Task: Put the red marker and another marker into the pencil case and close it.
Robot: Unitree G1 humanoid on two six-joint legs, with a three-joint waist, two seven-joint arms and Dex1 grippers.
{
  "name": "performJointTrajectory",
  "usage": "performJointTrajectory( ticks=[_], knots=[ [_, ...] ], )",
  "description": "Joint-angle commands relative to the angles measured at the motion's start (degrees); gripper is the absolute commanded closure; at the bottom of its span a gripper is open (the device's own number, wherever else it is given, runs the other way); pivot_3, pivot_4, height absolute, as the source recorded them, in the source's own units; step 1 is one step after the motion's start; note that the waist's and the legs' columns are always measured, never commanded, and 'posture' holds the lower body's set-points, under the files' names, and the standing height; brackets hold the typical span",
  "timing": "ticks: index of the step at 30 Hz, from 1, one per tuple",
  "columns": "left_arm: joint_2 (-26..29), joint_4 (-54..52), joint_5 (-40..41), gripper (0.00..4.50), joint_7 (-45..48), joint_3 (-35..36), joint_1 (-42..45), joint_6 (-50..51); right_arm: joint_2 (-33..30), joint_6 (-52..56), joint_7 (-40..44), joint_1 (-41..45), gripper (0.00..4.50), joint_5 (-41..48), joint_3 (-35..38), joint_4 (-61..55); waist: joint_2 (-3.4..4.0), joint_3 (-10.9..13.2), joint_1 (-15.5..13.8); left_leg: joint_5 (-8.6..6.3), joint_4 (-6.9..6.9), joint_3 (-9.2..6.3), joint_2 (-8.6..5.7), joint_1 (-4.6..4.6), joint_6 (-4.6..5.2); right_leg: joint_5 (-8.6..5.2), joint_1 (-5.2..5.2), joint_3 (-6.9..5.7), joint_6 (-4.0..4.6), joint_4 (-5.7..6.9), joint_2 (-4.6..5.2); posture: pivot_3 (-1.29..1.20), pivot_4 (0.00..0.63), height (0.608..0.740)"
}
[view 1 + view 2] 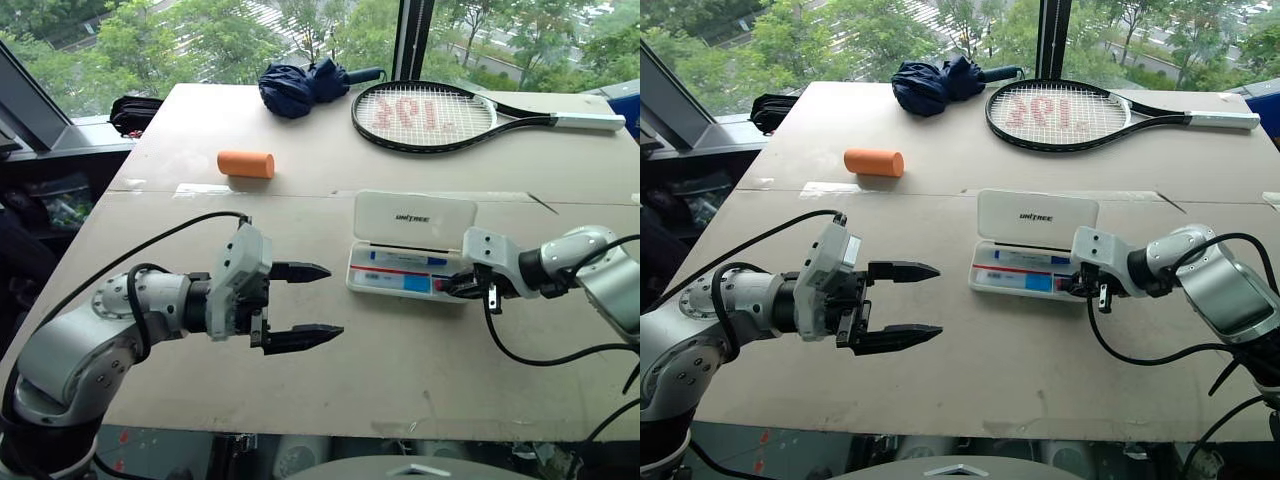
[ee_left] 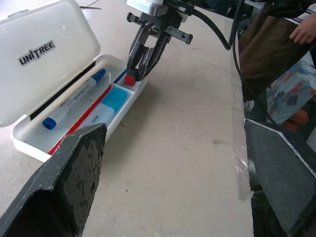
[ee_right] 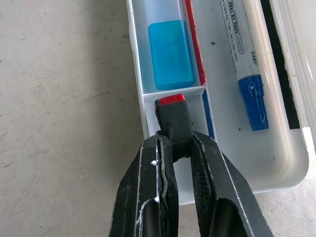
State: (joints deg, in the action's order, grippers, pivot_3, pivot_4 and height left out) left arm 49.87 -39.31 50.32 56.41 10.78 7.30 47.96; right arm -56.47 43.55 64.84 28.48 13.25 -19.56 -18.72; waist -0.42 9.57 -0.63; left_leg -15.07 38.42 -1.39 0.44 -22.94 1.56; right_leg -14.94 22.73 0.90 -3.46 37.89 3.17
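The right gripper [image 3: 174,148] pinches the red marker [image 3: 173,117] over the open pencil case [image 1: 410,245]. The left gripper [image 1: 305,305] hovers, jaws spread wide and empty.

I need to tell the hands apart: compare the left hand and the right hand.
The left hand hovers empty over the bare table, fingers wide apart; the right hand reaches into the open pencil case, fingers nearly together on a small red-tipped object. Both have two black fingers.

Silver-grey arms [image 1: 90,330] — black jaws, black cables [image 1: 540,355]
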Motion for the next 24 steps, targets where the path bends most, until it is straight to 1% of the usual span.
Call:
performJointTrajectory(
  ticks=[1, 2, 3, 4, 5, 8, 9, 10, 11, 12, 14, 16, 18, 19, 21, 24],
  knots=[
    [1.0, -1.8, 1.7, 0.00, -0.4, 1.4, -0.5, -0.8, -0.4, 0.9, 0.4, 0.8, 3.01, 0.0, 1.1, -1.8, 0.00, 0.0, 0.0, 0.00, 0.00, 0.00, 0.00, 0.00, 0.00, 0.00, 0.00, 0.00, 0.00, 0.00, 0.00, 0.00, 0.150, 0.730],
    [1.2, -1.8, 1.9, 0.00, -0.4, 1.5, -0.7, -0.9, -0.7, 1.2, 0.4, 0.6, 2.49, 0.6, 2.2, -2.4, 0.00, 0.0, 0.0, 0.00, 0.00, 0.00, 0.00, 0.00, 0.00, 0.00, 0.00, 0.00, 0.00, 0.00, 0.00, 0.00, 0.150, 0.730],
    [1.3, -1.8, 2.0, 0.00, -0.5, 1.6, -0.9, -1.0, -1.1, 2.0, 0.8, 0.4, 1.82, 2.0, 3.8, -3.0, 0.00, 0.0, 0.0, 0.00, 0.00, -0.01, 0.00, 0.00, 0.00, 0.00, 0.00, -0.01, 0.00, 0.00, 0.00, 0.00, 0.150, 0.730],
    [1.4, -1.8, 2.0, 0.00, -0.5, 1.6, -1.1, -1.1, -1.8, 2.8, 1.4, -0.1, 1.58, 3.6, 5.6, -3.7, 0.01, 0.0, 0.0, 0.00, 0.00, 0.00, 0.00, 0.00, 0.00, 0.00, 0.00, -0.01, 0.00, 0.00, 0.00, 0.00, 0.150, 0.730],
    [1.5, -1.8, 2.1, 0.00, -0.6, 1.6, -1.2, -1.2, -2.3, 3.4, 1.8, -0.4, 1.58, 4.7, 6.8, -4.1, 0.03, 0.0, 0.0, 0.00, 0.00, 0.00, 0.00, 0.00, 0.00, 0.00, 0.00, 0.00, 0.00, 0.00, 0.00, 0.00, 0.150, 0.730],
    [1.5, -2.4, 2.3, 0.00, -1.0, 2.4, -2.7, -1.6, -3.5, 7.6, 2.1, -2.9, 1.58, 10.2, 14.3, -3.1, 0.01, 0.0, -0.1, 0.00, 0.00, -0.01, 0.00, -0.02, 0.01, 0.00, 0.00, -0.02, 0.00, -0.03, 0.02, 0.00, 0.150, 0.730],
    [1.3, -2.7, 2.6, 0.00, -1.4, 2.8, -3.4, -1.6, -3.3, 9.1, 1.0, -2.4, 1.58, 11.0, 17.0, -0.6, 0.01, 0.0, -0.1, 0.00, 0.00, -0.01, 0.00, -0.02, 0.01, 0.00, -0.01, -0.02, 0.00, -0.03, 0.02, 0.00, 0.150, 0.730],
    [1.1, -3.2, 2.8, 0.00, -1.9, 3.3, -4.4, -1.7, -2.2, 10.8, -1.6, 0.0, 2.17, 10.8, 19.2, 4.1, 0.01, 0.0, -0.1, -0.01, 0.00, 0.00, 0.00, -0.02, 0.01, 0.00, -0.01, -0.01, 0.00, -0.03, 0.02, 0.00, 0.150, 0.730],
    [0.9, -3.7, 3.2, 0.00, -2.5, 3.8, -5.2, -1.8, -1.2, 11.9, -4.0, 3.0, 2.31, 10.0, 20.2, 8.9, 0.01, 0.0, 0.1, -0.01, 0.00, 0.01, 0.00, -0.01, 0.01, 0.00, -0.01, 0.01, 0.00, -0.02, 0.02, 0.00, 0.150, 0.730],
    [0.7, -4.1, 3.8, 0.00, -3.1, 4.4, -5.9, -1.8, -0.3, 12.1, -6.2, 6.3, 2.85, 8.6, 20.2, 13.7, 0.01, 0.0, 0.4, 0.00, 0.00, 0.06, 0.00, 0.03, 0.01, 0.01, -0.01, 0.04, 0.01, 0.00, 0.02, 0.00, 0.150, 0.730],
    [0.5, -4.6, 4.5, 0.00, -3.7, 5.0, -6.7, -1.9, 1.2, 12.0, -9.0, 11.0, 3.77, 6.5, 18.8, 19.9, 0.07, 0.1, 0.8, 0.00, -0.01, 0.18, 0.00, 0.07, 0.01, 0.00, 0.00, 0.15, 0.05, 0.01, 0.02, 0.00, 0.150, 0.730],
    [0.2, -5.0, 5.2, 0.00, -4.4, 5.8, -7.6, -2.3, 5.0, 10.4, -11.9, 18.8, 4.45, 3.0, 15.9, 30.6, 0.06, 0.1, 1.5, 0.00, -0.02, 0.18, 0.02, 0.12, 0.00, -0.03, 0.00, 0.15, 0.10, 0.04, 0.00, 0.00, 0.150, 0.730],
    [-0.2, -5.4, 5.9, 0.00, -5.1, 7.0, -8.8, -2.9, 10.0, 5.2, -13.8, 26.7, 4.45, -2.0, 11.9, 43.7, 0.06, 0.1, 2.0, 0.00, -0.07, 0.26, 0.05, 0.15, 0.00, 0.00, 0.05, 0.22, 0.06, 0.06, -0.05, 0.00, 0.150, 0.730],
    [-0.3, -5.5, 6.1, 0.00, -5.4, 7.5, -9.3, -3.0, 12.0, 3.2, -13.4, 29.6, 4.45, -3.5, 10.5, 48.6, 0.06, 0.1, 2.0, 0.00, -0.07, 0.32, 0.06, 0.19, 0.00, 0.00, 0.05, 0.26, 0.06, 0.05, -0.11, 0.00, 0.150, 0.730],
    [-0.2, -6.1, 6.4, 0.00, -5.9, 8.4, -10.7, -3.3, 16.6, -0.8, -10.6, 35.3, 4.45, -5.5, 8.1, 58.8, 0.06, 0.1, 2.2, 0.01, -0.14, 0.35, 0.09, 0.11, -0.01, 0.01, 0.16, 0.28, 0.05, 0.05, -0.14, 0.00, 0.150, 0.730],
    [-0.1, -7.1, 6.8, 0.00, -6.7, 9.1, -12.6, -3.6, 21.7, -6.1, -4.0, 40.8, 4.45, -7.4, 5.8, 70.2, 0.09, 0.1, 2.5, 0.12, -0.24, 0.48, 0.09, -0.16, -0.20, 0.02, 0.49, 0.38, 0.03, 0.04, -0.10, 0.00, 0.150, 0.730]
  ],
)
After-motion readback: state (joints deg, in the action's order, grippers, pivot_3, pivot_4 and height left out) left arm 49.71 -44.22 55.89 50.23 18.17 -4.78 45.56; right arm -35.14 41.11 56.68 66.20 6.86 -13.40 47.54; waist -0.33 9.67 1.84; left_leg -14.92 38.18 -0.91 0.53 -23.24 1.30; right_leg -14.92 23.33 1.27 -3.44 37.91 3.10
